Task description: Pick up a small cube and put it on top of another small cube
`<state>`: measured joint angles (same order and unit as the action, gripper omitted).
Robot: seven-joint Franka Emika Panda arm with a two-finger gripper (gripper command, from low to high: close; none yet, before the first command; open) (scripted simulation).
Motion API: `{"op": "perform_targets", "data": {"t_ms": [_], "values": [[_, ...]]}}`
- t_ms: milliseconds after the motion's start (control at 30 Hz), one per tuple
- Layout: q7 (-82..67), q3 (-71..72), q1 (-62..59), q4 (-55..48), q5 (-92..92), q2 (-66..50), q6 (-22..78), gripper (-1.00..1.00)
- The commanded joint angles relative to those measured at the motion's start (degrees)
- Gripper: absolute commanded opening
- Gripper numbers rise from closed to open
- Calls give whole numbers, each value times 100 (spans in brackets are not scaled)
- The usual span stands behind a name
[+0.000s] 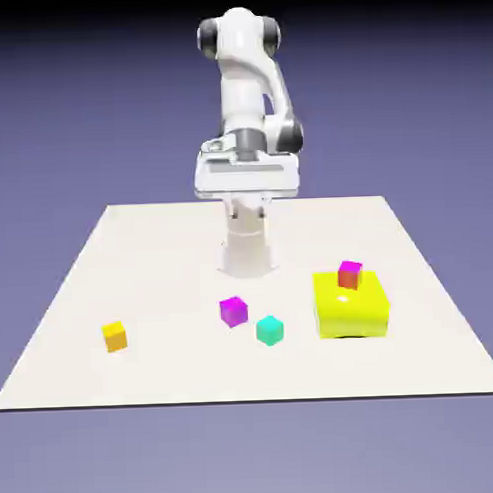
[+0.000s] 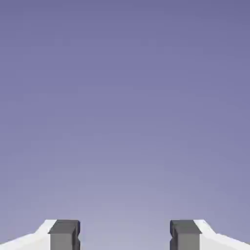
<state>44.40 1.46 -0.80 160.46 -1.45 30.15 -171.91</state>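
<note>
Counting from the table's near edge: one teal cube [image 1: 270, 331], smooth-faced, small; one orange cube [image 1: 115, 336], toward the exterior view's left; one purple cube [image 1: 234, 312], just behind the teal. Item, a glossy yellow block [image 1: 351, 313], round-edged, bearing a magenta-and-red cube [image 1: 351, 275] (an odd little hat). Farthest, the gripper [image 2: 125, 235], fingers spread wide, nothing between them, high above the table [image 1: 170, 243]. Step in hand, I judge: choosing a cube and approaching. Best lowered plumb, pads squared to flat faces, neighbours spared; the purple's turn seems slight, though hard to gauge from here.
</note>
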Motion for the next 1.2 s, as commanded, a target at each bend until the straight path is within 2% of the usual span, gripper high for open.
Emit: {"op": "perform_targets", "data": {"t_ms": [0,567,800,833,1067,1167], "values": [[162,121,-124,-45,-121,-208,174,0],[2871,2148,-2195,-794,-2145,-3695,3100,0],[2809,2096,-1952,-777,-2166,-4934,1832,0],[2809,2096,-1952,-777,-2166,-4934,1832,-100],[2872,2151,-2190,-796,-2146,-3689,3108,-100],[2904,2425,-1575,-994,-2226,-3112,3856,-100]]}}
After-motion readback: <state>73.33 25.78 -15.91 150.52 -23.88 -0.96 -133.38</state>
